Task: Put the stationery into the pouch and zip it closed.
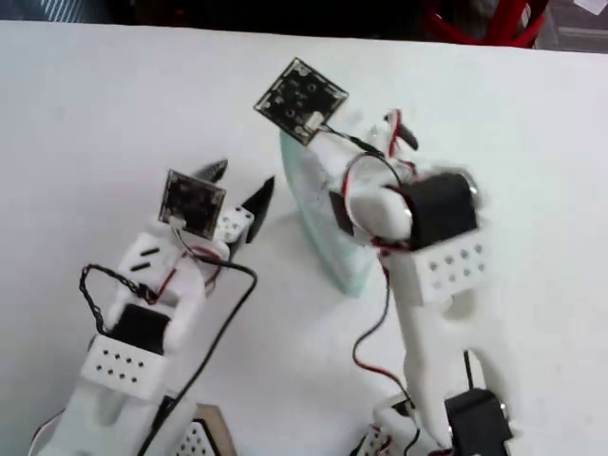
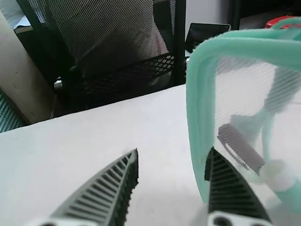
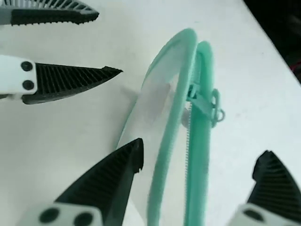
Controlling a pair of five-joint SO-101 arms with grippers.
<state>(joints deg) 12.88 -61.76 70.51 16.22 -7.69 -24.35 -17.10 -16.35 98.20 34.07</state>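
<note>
Pouch point(image 1: 318, 237), green-trimmed mesh: stood on edge about the middle of the table point(image 1: 95, 95), well in from the far edge, with the zip slider point(image 3: 207, 106) seen partway along the upper seam. Right claw point(image 3: 203, 150): spread wide astride that seam, nothing gripped; left claw point(image 2: 173, 155): likewise held wide, just beside the pouch's flat side. Risk, as judged: the upright pouch could be tipped or shoved flat if either claw is closed off-centre, and the small slider could be missed.
</note>
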